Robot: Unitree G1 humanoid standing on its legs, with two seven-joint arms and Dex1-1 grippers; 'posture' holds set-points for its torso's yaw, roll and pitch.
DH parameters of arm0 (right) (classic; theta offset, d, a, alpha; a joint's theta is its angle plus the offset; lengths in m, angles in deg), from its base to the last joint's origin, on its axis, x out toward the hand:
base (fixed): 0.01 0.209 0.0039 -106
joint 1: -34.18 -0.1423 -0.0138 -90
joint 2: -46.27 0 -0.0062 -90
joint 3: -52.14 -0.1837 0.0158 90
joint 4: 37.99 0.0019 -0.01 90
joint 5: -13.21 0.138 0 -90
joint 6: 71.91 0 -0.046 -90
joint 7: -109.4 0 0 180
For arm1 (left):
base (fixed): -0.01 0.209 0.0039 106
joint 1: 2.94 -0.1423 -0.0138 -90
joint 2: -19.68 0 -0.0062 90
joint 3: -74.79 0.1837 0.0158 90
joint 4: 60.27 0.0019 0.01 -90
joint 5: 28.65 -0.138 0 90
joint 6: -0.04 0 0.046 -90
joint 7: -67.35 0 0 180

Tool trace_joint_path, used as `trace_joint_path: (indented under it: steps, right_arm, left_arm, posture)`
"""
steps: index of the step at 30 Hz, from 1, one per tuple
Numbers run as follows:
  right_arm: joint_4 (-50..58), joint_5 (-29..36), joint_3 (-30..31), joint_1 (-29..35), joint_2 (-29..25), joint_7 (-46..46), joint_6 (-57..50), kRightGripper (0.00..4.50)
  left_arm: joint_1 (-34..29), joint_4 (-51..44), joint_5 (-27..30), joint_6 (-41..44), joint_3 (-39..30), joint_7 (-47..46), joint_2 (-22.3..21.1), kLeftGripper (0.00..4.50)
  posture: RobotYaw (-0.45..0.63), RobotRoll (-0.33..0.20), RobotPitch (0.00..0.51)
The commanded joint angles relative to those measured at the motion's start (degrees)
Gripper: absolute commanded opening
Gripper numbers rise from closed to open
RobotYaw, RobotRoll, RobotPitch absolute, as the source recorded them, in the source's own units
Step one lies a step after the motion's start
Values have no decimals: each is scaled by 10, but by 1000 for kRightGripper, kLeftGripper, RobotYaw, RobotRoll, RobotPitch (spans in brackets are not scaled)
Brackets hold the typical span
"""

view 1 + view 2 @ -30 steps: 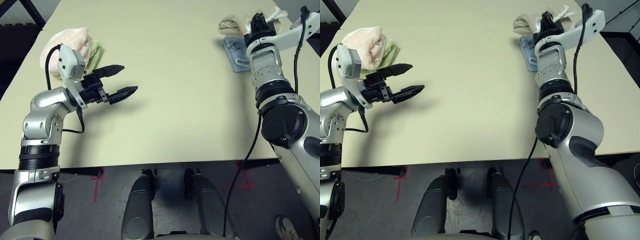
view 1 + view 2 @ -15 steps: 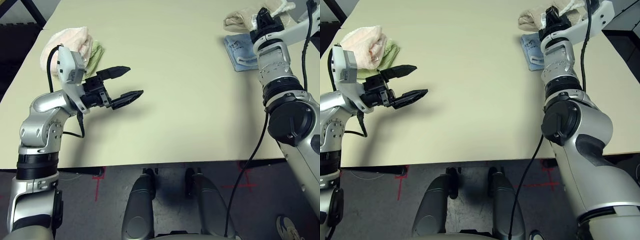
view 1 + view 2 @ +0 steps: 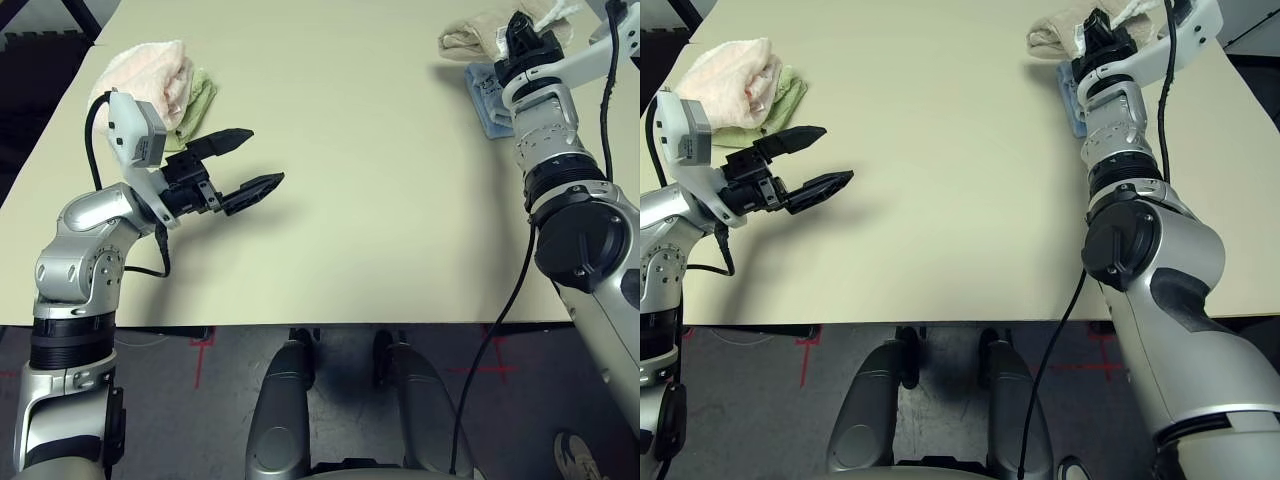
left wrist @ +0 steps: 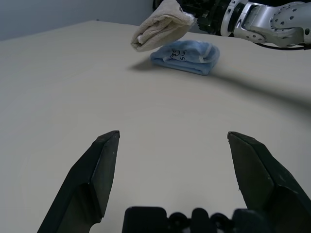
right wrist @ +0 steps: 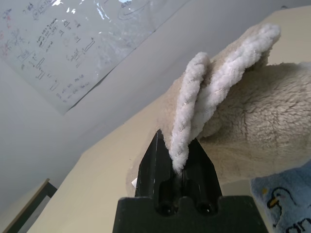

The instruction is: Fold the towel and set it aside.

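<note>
- Beige terry, folded into a thick bundle: that's the towel (image 4: 160,30), up at the far right of the table (image 3: 380,180), and the left wrist view shows it lifted, with its shadow on the tabletop below.
- Right gripper (image 5: 178,165) has it, the two black fingers pinched tight on the towel's looped white braided cord, with the fabric bulging out past the fingertips.
- Right arm is stretched far out along the right side of the table, wrist high over the far edge.
- Just beneath the towel and a touch nearer lies a small light-blue folded towel (image 4: 187,53), flat on the tabletop; I can't tell whether the two touch.
- Over on the left, the left gripper (image 3: 245,162) hangs above bare tabletop with its fingers spread wide, nothing between them.
- Behind that gripper, at the far left of the table, sits a pink folded towel (image 3: 145,72), bunched up and resting against a pale green cloth (image 3: 200,97).
- Wide bare stretch of cream tabletop between the two arms.
</note>
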Motion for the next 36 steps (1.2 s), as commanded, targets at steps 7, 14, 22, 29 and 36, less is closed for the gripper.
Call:
trace_joint_path:
  steps: [7,14,22,29,36]
  right_arm:
    - [2,12,-9,-44,-33,-7,3,13]
    - [-2,-7,6,-26,-30,6,9,13]
    - [-6,-24,8,-7,-24,29,17,13]
    - [-8,-39,10,-2,-22,31,20,13]
    - [-9,-57,22,20,-24,42,12,13]
  left_arm:
    - [42,26,-8,4,7,-2,-6,4500]
    - [41,11,-5,17,0,-21,-7,4500]
    - [22,-15,3,33,-11,-32,-12,4500]
    - [7,-28,7,43,-20,-36,-23,4500]
    - [-2,-33,5,41,-18,-40,-19,4500]
  posture:
    - [2,0,402]
    - [6,0,426]
    - [36,0,438]
    - [49,0,438]
    - [47,0,437]
